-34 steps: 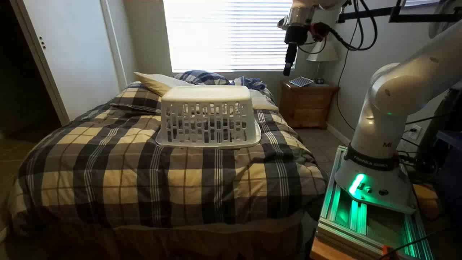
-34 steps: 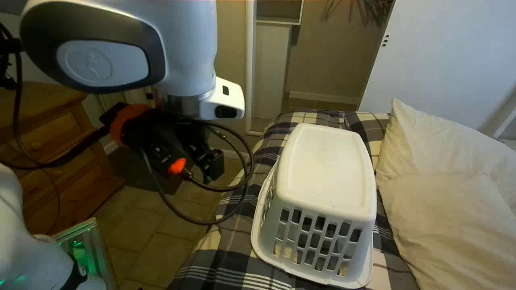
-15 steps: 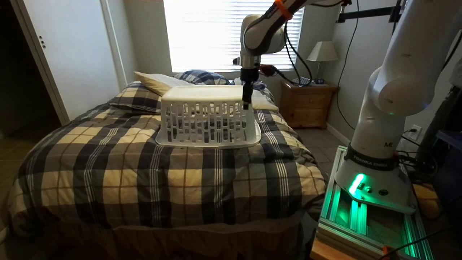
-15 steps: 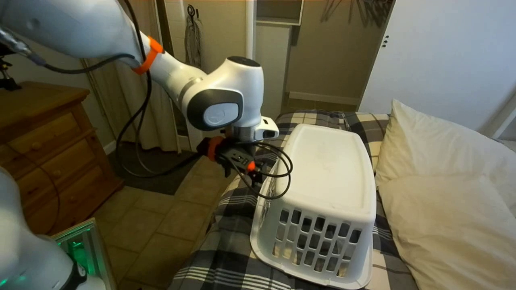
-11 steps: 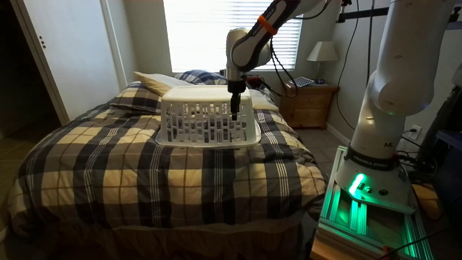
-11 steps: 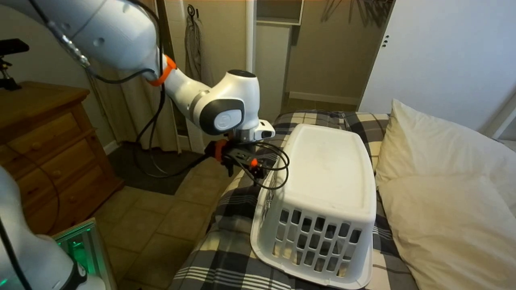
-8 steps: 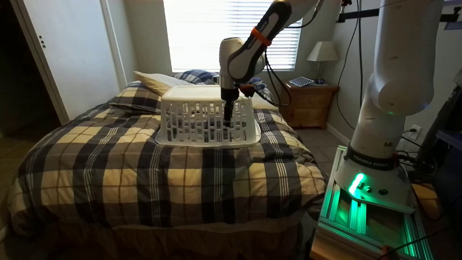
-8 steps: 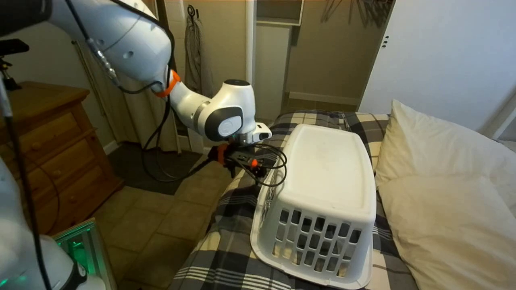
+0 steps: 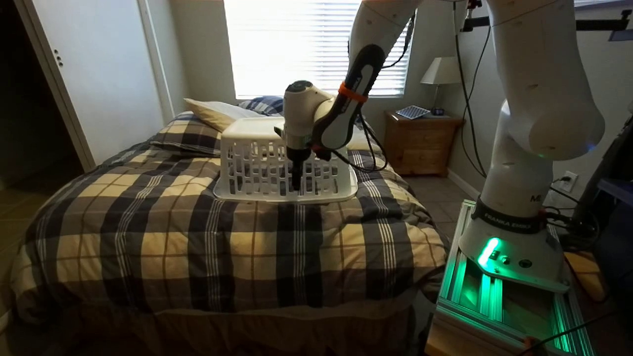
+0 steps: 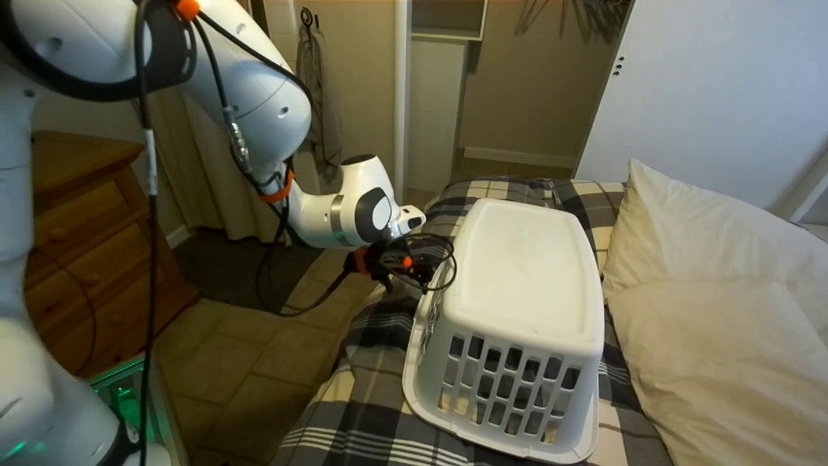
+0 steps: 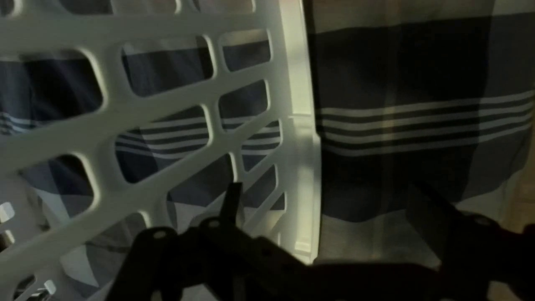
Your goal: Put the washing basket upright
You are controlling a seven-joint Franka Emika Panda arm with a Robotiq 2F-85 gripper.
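The white washing basket lies upside down on the bed, its flat bottom up and its rim on the cover, in both exterior views (image 9: 252, 128) (image 10: 524, 278). Its slotted long side and rim show in the wrist view (image 11: 300, 167). My gripper (image 9: 296, 187) points down at that long side, low near the rim. It also shows in an exterior view (image 10: 424, 281), partly hidden by its cable. In the wrist view the jaws (image 11: 325, 188) are wide open, one finger over the slotted wall and the other over the cover beyond the rim. Contact with the basket cannot be told.
The plaid bed cover (image 9: 198, 242) lies under and around the basket. Pale pillows (image 10: 711, 323) lie close behind it. A wooden nightstand (image 9: 420, 143) with a lamp (image 9: 441, 71) stands beyond the bed. A wooden dresser (image 10: 84, 259) stands near the arm.
My gripper has come down from high above the bed's side and moved left along the basket's long side, low toward its rim. The basket has not moved.
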